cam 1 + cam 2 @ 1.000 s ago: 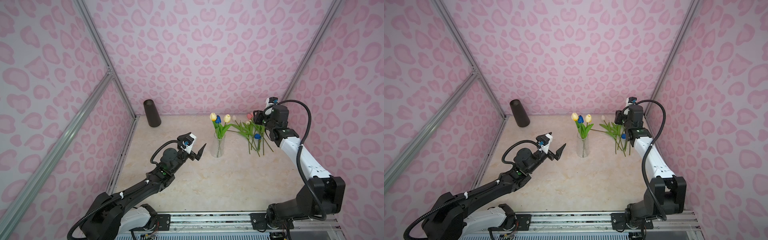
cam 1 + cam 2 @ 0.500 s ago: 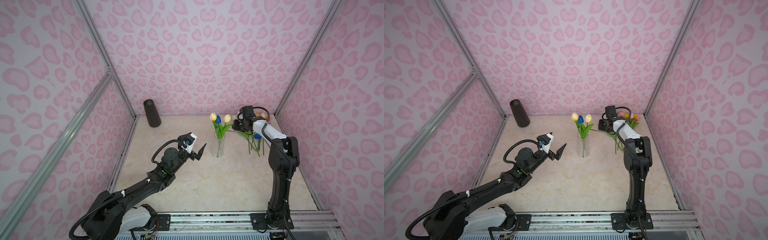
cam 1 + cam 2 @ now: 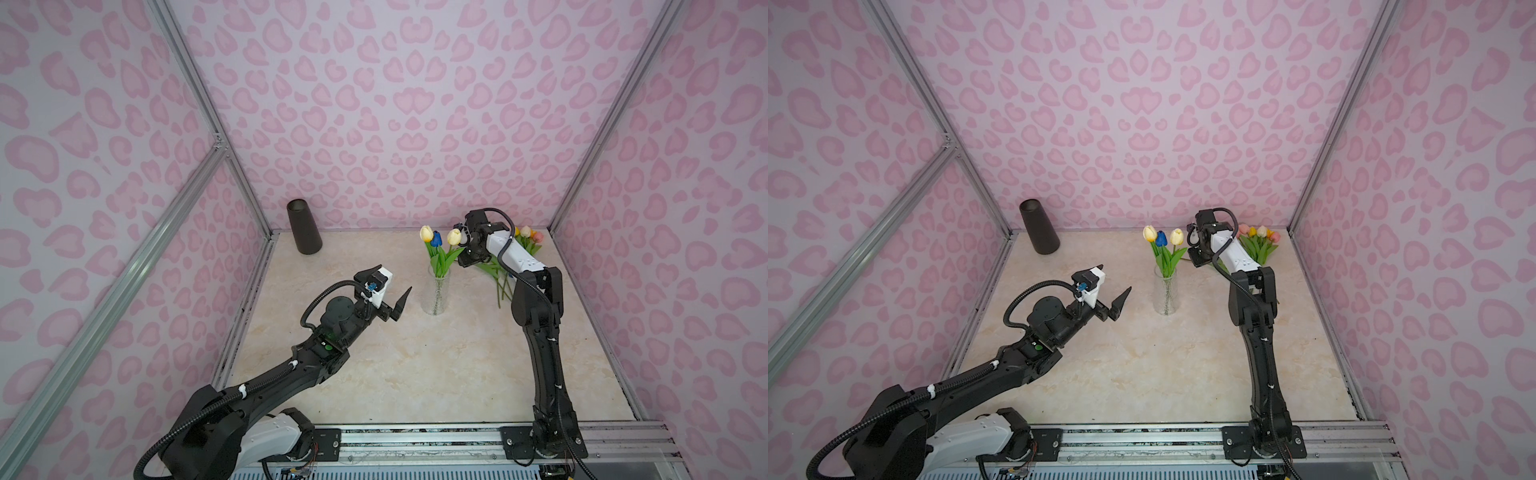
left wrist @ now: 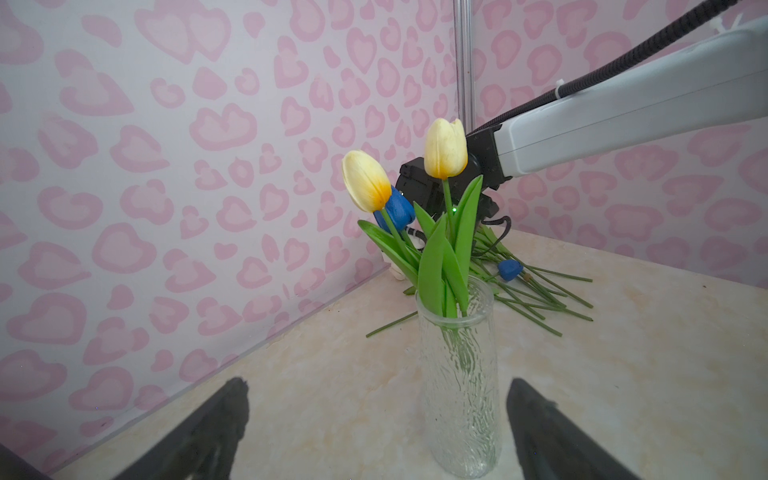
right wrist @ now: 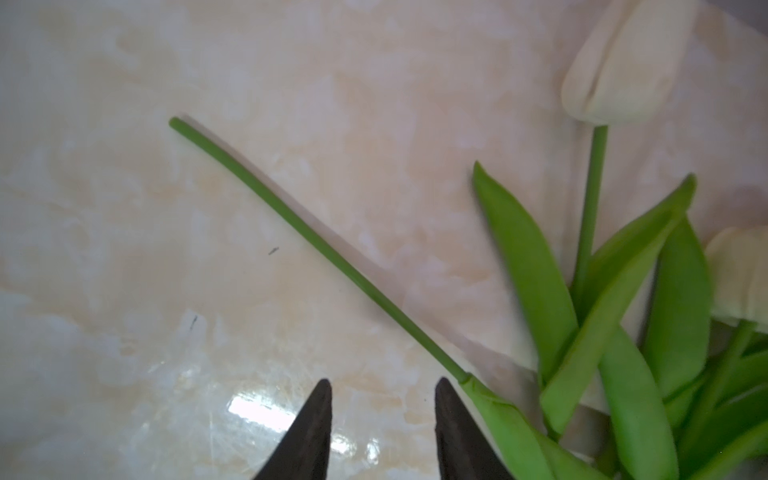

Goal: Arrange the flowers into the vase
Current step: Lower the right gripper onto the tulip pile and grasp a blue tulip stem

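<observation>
Pink-heart walls (image 3: 395, 104), yel/blue flowers (image 4: 401, 212), prob. white tulip (image 5: 627, 62)

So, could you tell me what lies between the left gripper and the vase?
Nothing: only bare table separates the left gripper from the vase, as both top views show.

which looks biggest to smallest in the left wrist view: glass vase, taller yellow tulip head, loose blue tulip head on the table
1. glass vase
2. taller yellow tulip head
3. loose blue tulip head; it lies farther from the camera, so true size is unsure
</observation>
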`<state>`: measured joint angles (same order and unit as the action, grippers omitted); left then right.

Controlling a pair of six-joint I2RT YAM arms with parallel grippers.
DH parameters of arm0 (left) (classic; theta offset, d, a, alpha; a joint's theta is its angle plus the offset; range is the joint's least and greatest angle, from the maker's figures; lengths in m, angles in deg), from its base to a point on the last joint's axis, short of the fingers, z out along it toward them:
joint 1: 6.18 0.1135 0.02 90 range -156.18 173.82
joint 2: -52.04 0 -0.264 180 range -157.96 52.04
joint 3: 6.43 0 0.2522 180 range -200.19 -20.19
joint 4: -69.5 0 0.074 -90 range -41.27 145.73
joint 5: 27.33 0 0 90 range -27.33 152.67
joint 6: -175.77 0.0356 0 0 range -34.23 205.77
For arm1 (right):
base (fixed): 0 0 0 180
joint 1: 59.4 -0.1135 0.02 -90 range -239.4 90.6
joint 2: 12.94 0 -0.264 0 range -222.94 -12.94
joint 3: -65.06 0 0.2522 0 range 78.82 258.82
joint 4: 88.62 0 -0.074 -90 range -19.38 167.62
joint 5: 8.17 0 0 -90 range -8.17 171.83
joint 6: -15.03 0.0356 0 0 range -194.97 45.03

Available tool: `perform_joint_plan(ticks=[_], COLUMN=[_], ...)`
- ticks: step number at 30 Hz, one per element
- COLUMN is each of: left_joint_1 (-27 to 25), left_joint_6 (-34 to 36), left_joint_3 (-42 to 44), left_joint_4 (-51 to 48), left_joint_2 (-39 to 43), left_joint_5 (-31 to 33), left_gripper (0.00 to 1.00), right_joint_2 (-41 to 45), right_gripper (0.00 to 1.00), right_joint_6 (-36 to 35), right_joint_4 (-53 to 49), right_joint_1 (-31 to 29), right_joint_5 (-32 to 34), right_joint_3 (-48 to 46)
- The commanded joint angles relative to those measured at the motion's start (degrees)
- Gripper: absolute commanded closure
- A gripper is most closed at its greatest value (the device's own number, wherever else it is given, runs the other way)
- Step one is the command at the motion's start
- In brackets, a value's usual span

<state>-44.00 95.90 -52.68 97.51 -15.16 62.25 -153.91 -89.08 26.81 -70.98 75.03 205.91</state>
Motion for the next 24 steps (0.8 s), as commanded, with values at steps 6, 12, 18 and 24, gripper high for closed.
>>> perform_joint_plan(ticks=[6,12,18,24], left_joint_1=[0.03,0.03,0.03,0.01], left_joint_6=[-0.43,-0.02,0.07,0.22], left_joint_3=[-1.95,-2.45,-2.62,-3.15], left_joint_4=[0.72,0.06,-0.51,-0.73], left_joint_2=[-1.27,-0.92,-0.82,-0.92], left_joint_5=[-1.6,-1.7,-1.72,-1.9], left_gripper=[0.02,0.02,0.02,0.02], right_joint_2=[-5.75,-11.19,-12.18,-12.59], right_gripper=[0.57,0.59,0.65,0.82], right_joint_6=[-14.57,-16.8,-17.74,-19.68], right_joint_4=[-4.98,-10.01,-10.62,-11.51], right_joint_1=[0.36,1.75,3.31,3.63], right_joint_5=[3.64,1.63,-1.9,-2.57], right_joint_3=[7.06,15.64,16.0,16.09])
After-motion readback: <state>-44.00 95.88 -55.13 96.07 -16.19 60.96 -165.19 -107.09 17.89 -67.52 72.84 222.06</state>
